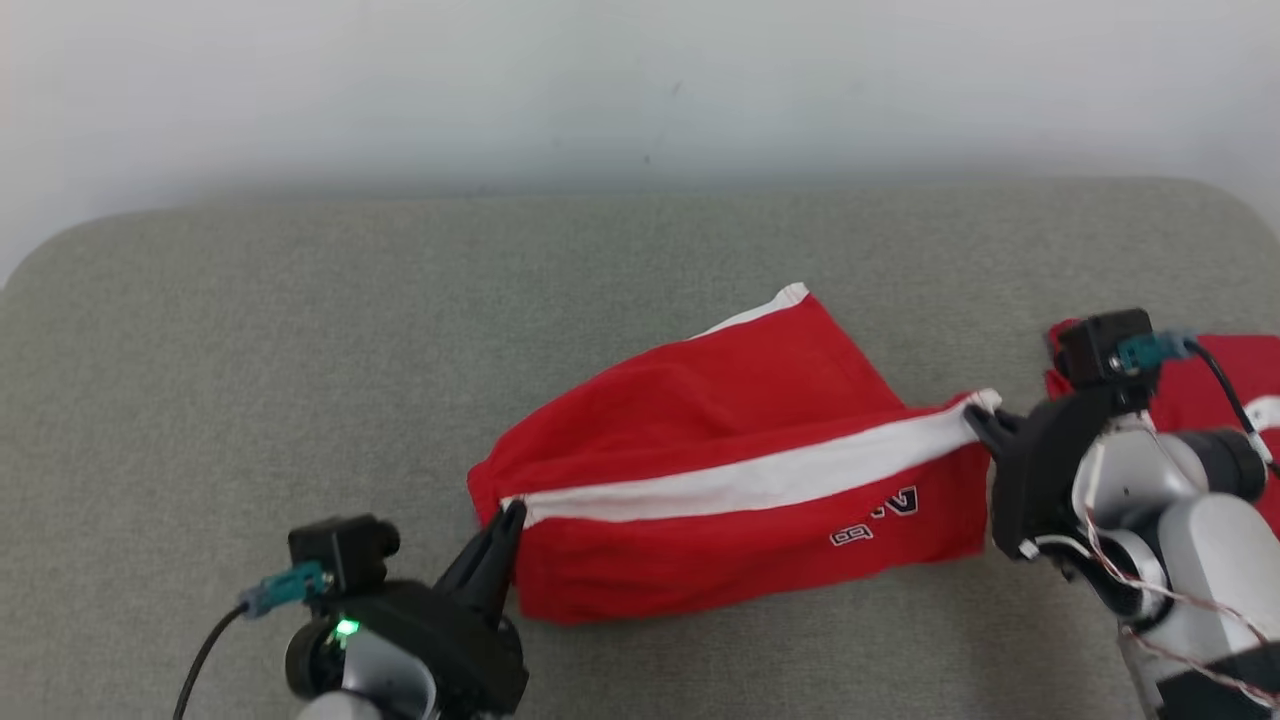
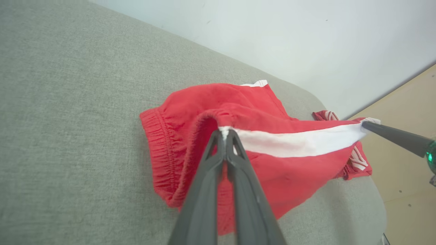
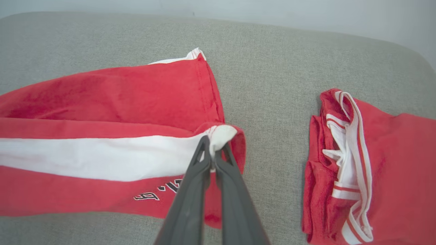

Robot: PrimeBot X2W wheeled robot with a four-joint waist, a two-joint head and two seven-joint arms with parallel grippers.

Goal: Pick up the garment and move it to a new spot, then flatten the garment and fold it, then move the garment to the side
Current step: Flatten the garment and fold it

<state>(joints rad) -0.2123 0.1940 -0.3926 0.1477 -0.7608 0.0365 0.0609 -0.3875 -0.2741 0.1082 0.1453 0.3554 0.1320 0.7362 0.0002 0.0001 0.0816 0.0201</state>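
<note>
The red shorts (image 1: pixel 700 440) lie stretched across the middle of the grey fabric-covered counter (image 1: pixel 250 350), with the elastic waistband toward the robot's left and the leg hems toward its right. A white stripe (image 1: pixel 760 480) runs taut along the shorts between the two claws. The left claw (image 1: pixel 512 515) is closed, pinching the waistband where the stripe ends. The right claw (image 1: pixel 980 415) is closed too, pinching the white hem corner at the other end. Dark lettering (image 1: pixel 875 520) sits below the stripe near the right end. A second red-and-white garment (image 3: pixel 374 163) lies bunched further right, apart from the shorts.
</note>
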